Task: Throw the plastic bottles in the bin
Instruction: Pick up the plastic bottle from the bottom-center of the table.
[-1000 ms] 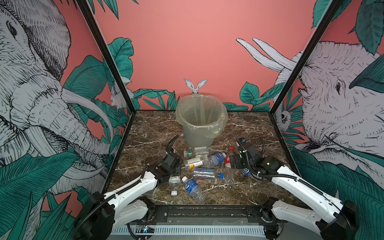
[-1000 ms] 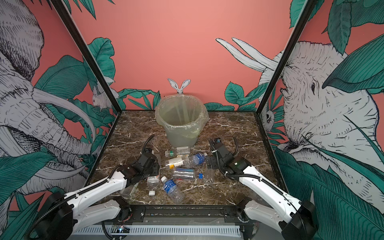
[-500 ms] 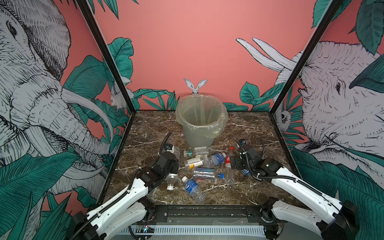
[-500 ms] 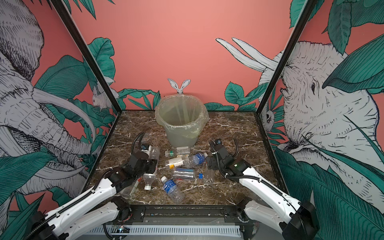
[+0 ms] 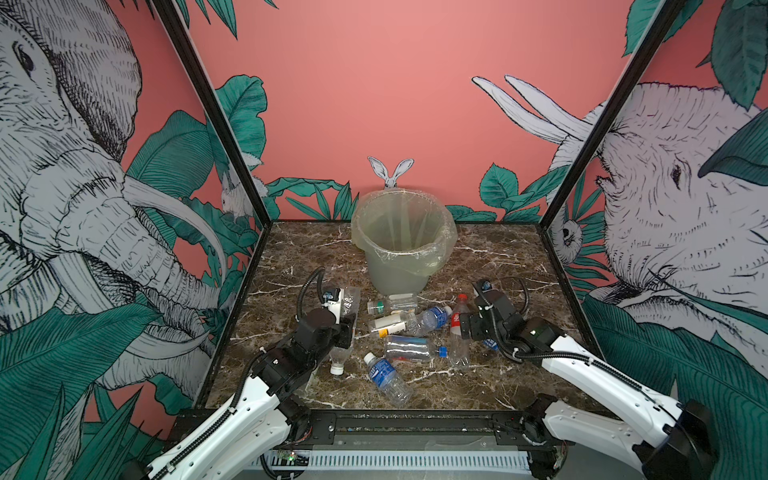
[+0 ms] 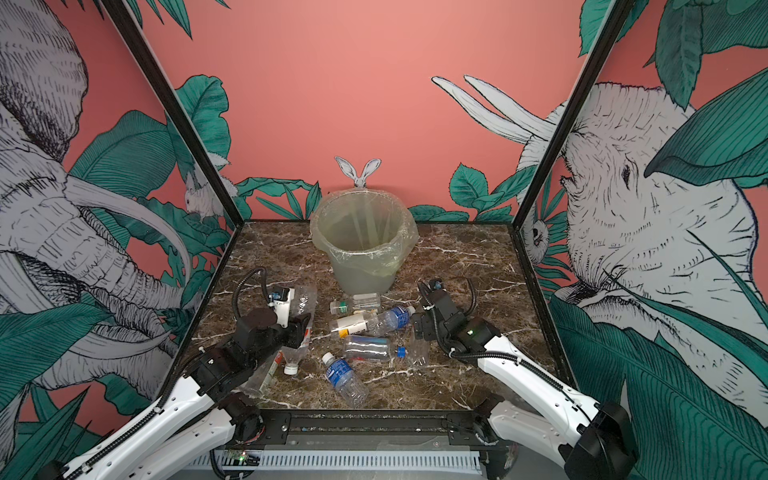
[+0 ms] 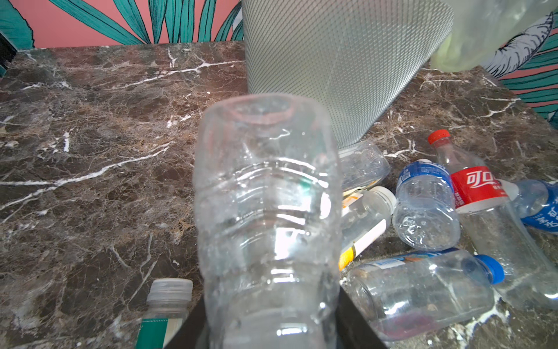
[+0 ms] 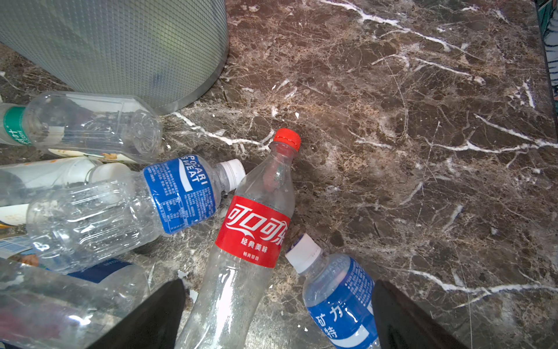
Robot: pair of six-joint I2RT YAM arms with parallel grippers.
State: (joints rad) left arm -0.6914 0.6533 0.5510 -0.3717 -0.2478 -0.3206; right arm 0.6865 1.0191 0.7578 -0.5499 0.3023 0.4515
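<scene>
My left gripper (image 7: 271, 329) is shut on a clear label-less bottle (image 7: 265, 211), which is held off the marble with its base toward the bin (image 7: 341, 60) and its white cap (image 5: 337, 368) hanging down. The grey-green bin (image 5: 401, 245), lined with a clear bag, stands at the back centre. Several plastic bottles lie in front of it. My right gripper (image 8: 276, 290) is open just above a red-label bottle (image 8: 253, 229) and a blue-label bottle (image 8: 341, 293), touching neither.
Also on the table are a Pocari bottle (image 5: 430, 318), a white-and-yellow bottle (image 5: 388, 324), a green-label one (image 5: 390, 305), a blue-capped clear one (image 5: 409, 349) and a blue-label one (image 5: 384, 374) near the front. A green-label bottle (image 7: 164, 311) lies under my left gripper.
My left arm has risen and drawn back a little, lifting the clear bottle off the table. The right arm has stayed almost still, jaws wide.
</scene>
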